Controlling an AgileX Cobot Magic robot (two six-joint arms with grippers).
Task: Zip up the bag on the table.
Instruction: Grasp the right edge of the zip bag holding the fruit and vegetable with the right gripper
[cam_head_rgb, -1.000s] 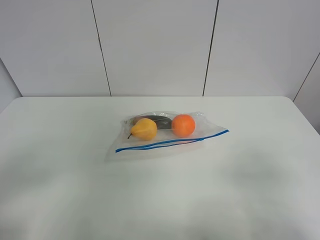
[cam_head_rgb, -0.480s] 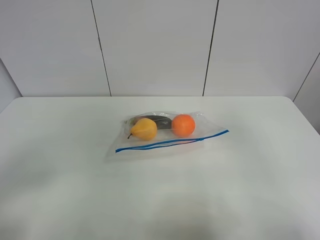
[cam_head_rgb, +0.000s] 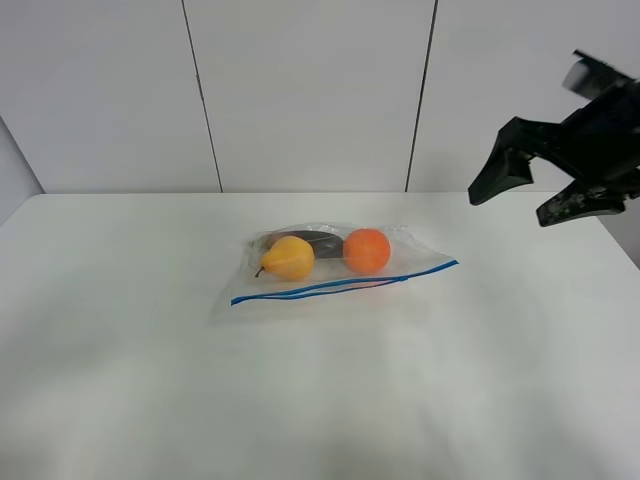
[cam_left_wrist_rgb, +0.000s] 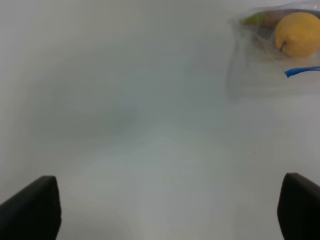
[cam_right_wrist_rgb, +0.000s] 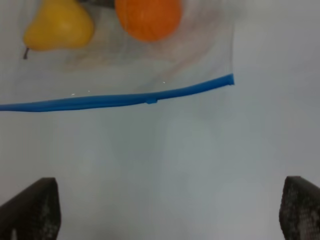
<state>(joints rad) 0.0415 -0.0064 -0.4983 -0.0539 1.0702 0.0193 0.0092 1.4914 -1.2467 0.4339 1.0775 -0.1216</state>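
The clear bag (cam_head_rgb: 335, 262) lies flat at the middle of the white table (cam_head_rgb: 150, 350). A yellow pear (cam_head_rgb: 289, 257), an orange (cam_head_rgb: 366, 250) and a dark item (cam_head_rgb: 318, 240) show through it. Its blue zip strip (cam_head_rgb: 345, 283) runs along the near edge. My right gripper (cam_head_rgb: 508, 210) is open and empty, high above the table's far right, well apart from the bag. The right wrist view shows that gripper (cam_right_wrist_rgb: 160, 210) open, with the strip (cam_right_wrist_rgb: 120, 99), orange (cam_right_wrist_rgb: 147, 17) and pear (cam_right_wrist_rgb: 57, 27) beyond it. My left gripper (cam_left_wrist_rgb: 160, 215) is open over bare table; the bag's corner (cam_left_wrist_rgb: 260, 65) lies off to one side.
A grey panelled wall (cam_head_rgb: 310, 90) stands behind the table's far edge. The table's rounded far-right corner (cam_head_rgb: 585, 200) lies under the right arm.
My right arm has come into the exterior view at the upper right, where nothing showed before. The bag has not moved.
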